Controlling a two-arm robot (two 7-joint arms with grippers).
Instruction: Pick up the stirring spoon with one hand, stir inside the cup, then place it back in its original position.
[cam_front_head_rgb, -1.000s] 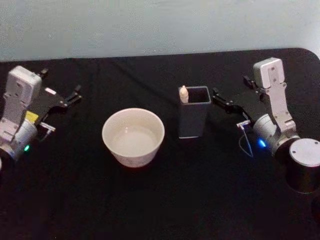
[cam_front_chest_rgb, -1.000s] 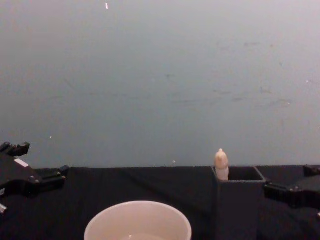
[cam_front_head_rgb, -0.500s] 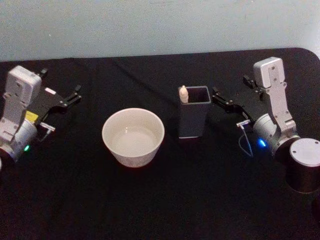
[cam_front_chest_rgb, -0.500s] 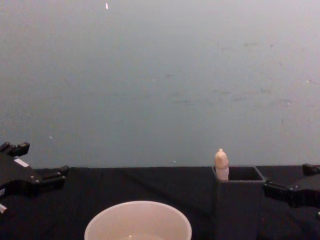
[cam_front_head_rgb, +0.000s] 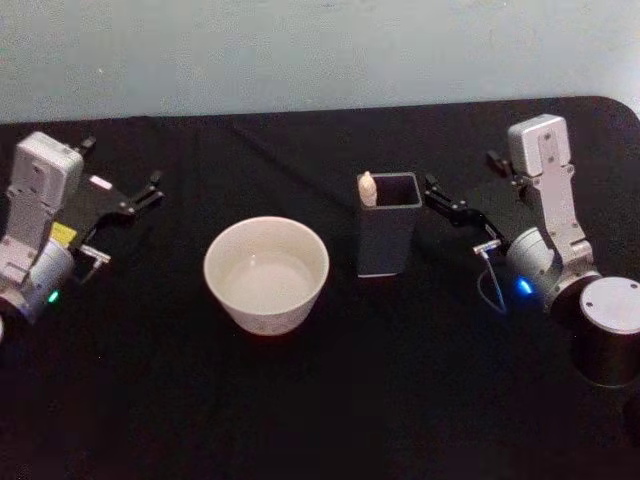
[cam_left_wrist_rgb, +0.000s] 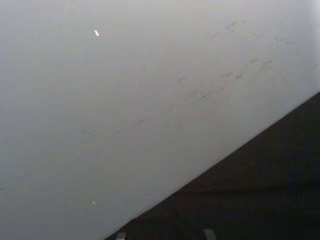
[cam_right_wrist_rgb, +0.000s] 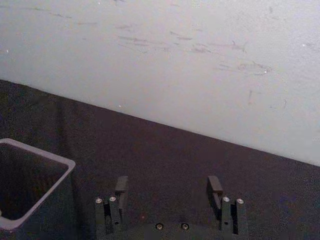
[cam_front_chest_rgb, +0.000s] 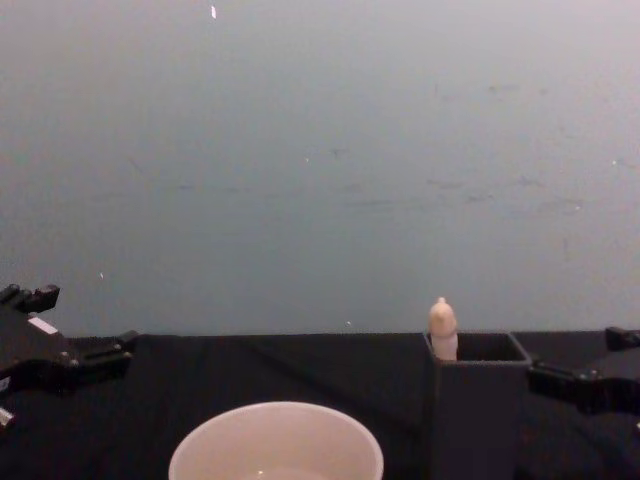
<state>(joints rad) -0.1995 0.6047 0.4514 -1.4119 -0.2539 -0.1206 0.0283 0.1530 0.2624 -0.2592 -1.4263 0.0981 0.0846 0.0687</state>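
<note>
- Right gripper, jaws apart, beside the holder keeping the stirring spoon
- Left gripper parked; finger state unclear
- Risk: clipping the holder tips it toward the cup

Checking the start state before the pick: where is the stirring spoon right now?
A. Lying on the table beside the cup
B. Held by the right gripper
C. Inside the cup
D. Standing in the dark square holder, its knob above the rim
D: the stirring spoon stands in a corner of the dark square holder, its knob above the rim, right of the cup; the right gripper is open beside the holder.
</note>
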